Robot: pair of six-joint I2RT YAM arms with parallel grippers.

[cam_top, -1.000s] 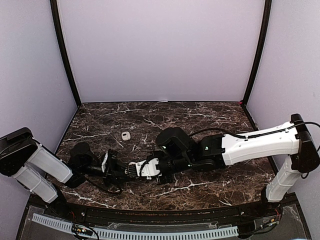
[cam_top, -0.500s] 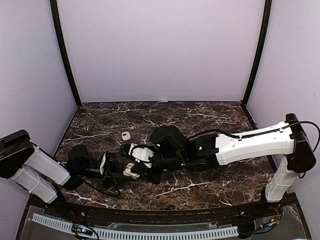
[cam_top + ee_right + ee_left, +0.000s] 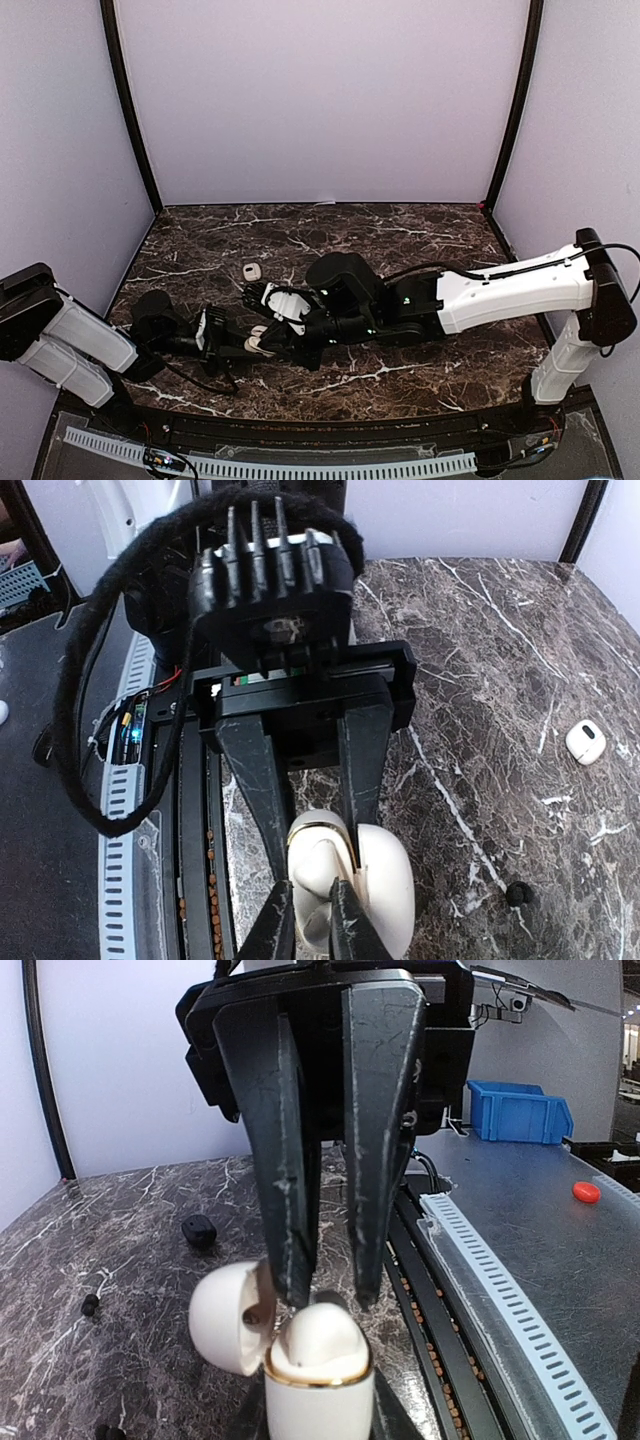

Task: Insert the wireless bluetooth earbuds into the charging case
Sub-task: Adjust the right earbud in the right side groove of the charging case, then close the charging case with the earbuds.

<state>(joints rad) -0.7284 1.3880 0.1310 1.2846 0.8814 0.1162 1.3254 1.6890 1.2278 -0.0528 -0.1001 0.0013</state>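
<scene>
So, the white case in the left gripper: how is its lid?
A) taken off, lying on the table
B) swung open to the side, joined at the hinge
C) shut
B: in the left wrist view the lid hangs open beside the charging case, whose gold rim is uncovered, under the right gripper.

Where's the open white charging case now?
Top view: the case is near the table's front edge, left of centre, between the left gripper's fingers, right gripper at its opening.
</scene>
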